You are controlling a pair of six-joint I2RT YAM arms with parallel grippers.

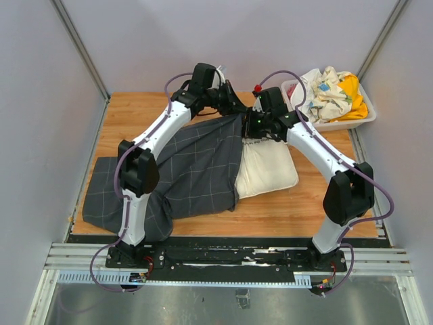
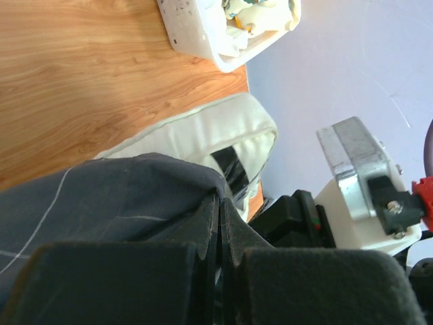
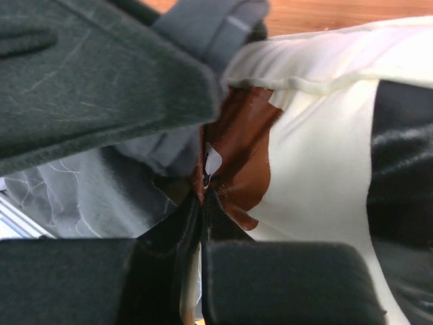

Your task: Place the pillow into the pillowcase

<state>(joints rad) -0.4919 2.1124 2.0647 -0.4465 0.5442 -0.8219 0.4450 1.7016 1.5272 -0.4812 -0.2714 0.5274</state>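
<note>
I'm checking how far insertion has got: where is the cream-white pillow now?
In the top view, the cream-white stitched soft pillow lies right of centre on the wooden table, its left edge covered by the dark charcoal grid-checked fabric pillowcase.

pillowcase [image 1: 196, 169]: on the left half of the table [image 1: 304, 213], spread from the near left corner to the far middle
pillow [image 1: 267, 172]: right of centre, its left side under the pillowcase's right edge (how far in cannot be told)
bin [image 1: 369, 116]: far right corner, behind and right of the pillow, apart from it
cloths [image 1: 331, 91]: heaped in the bin
left gripper [image 1: 241, 112]: at the pillowcase's far right corner
right gripper [image 1: 254, 139]: just beside it, at the pillow's far end
</note>
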